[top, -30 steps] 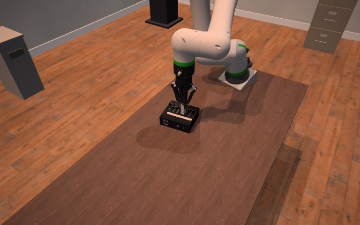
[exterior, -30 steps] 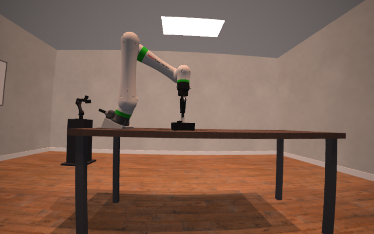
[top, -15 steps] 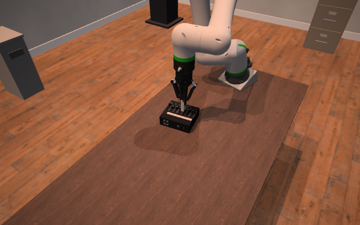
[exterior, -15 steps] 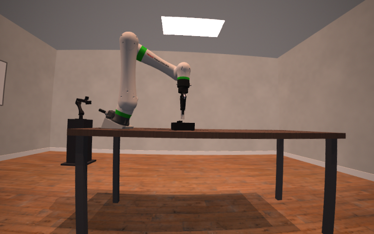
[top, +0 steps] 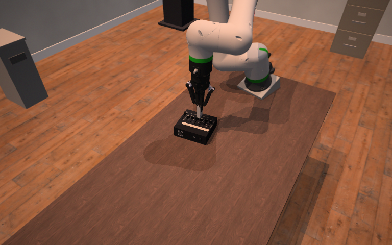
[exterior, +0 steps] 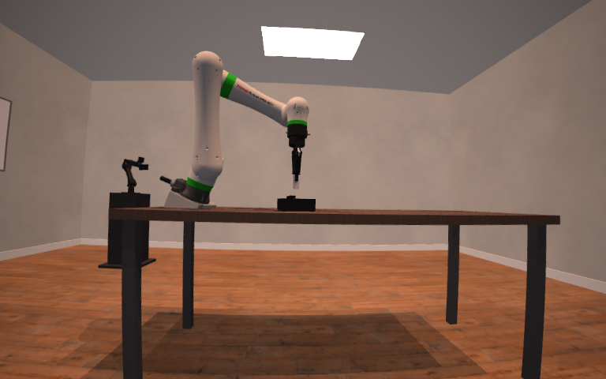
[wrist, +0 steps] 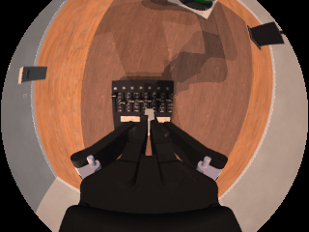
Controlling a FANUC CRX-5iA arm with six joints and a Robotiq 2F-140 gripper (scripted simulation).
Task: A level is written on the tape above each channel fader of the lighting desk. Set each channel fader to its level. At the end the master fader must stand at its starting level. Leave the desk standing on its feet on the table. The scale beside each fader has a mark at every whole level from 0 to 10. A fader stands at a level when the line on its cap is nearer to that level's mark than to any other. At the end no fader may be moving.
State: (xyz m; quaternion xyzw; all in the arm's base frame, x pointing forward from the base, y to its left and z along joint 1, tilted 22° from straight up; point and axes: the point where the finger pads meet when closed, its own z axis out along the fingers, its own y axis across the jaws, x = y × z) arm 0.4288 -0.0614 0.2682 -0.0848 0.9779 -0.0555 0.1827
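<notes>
The black lighting desk [top: 193, 133] [exterior: 296, 204] [wrist: 143, 91] stands on its feet on the brown table [top: 162, 187] [exterior: 402, 217]. A pale tape strip [top: 194, 126] runs across its top, with a row of small fader caps [top: 192, 118] behind it. The levels on the tape are too small to read. My gripper [top: 199, 115] [exterior: 295, 183] [wrist: 149, 115] is shut and empty, fingers pointing straight down. It hangs a short way above the fader row near the desk's middle, clear of the caps in the side view.
The arm's base [top: 258, 84] [exterior: 189, 197] is bolted to the table's far end. A black pedestal [exterior: 129, 223] with a small camera arm stands off the table's far side. A grey cabinet [top: 17, 69] and a filing cabinet [top: 358, 25] stand on the floor.
</notes>
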